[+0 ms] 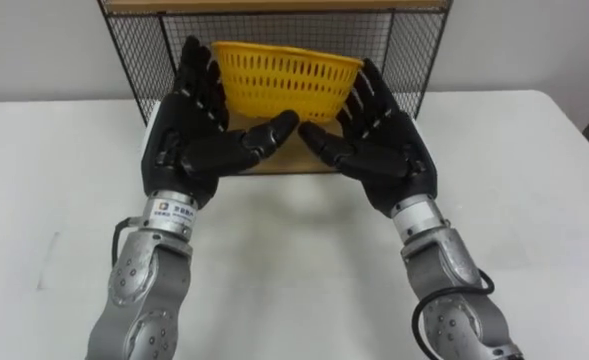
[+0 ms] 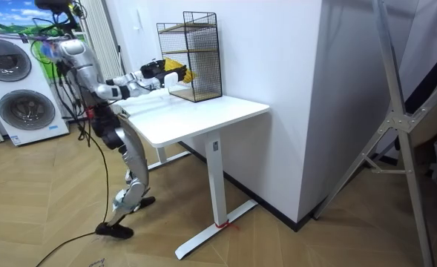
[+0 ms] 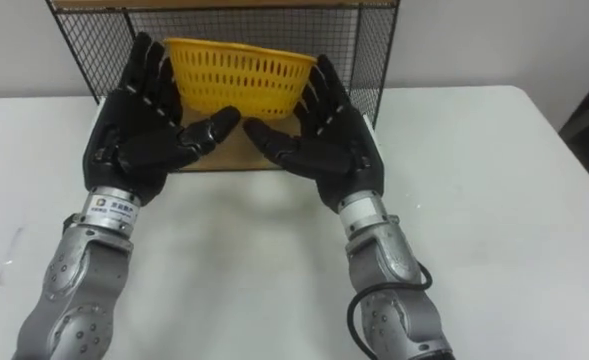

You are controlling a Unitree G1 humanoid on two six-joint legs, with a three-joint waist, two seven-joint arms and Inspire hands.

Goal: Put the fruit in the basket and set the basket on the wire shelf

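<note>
A yellow slatted basket (image 1: 286, 80) (image 3: 238, 72) is carried between my two hands at the mouth of the black wire shelf (image 1: 144, 55) (image 3: 84, 50), just above its wooden bottom board. My left hand (image 1: 189, 130) (image 3: 134, 125) presses flat against the basket's left side with straight fingers. On the other side my right hand (image 1: 384, 140) (image 3: 329, 135) does the same, its thumb pointing inward under the basket. What lies inside the basket is hidden. In the room view I stand at the table's end with both arms stretched toward the wire shelf (image 2: 192, 55) and the basket (image 2: 179, 73).
The wire shelf stands at the back of a white table (image 1: 534, 190) (image 2: 203, 115), against a white wall. A wooden upper board (image 1: 274, 5) caps the shelf opening. Washing machines (image 2: 18, 81) stand behind me in the room view.
</note>
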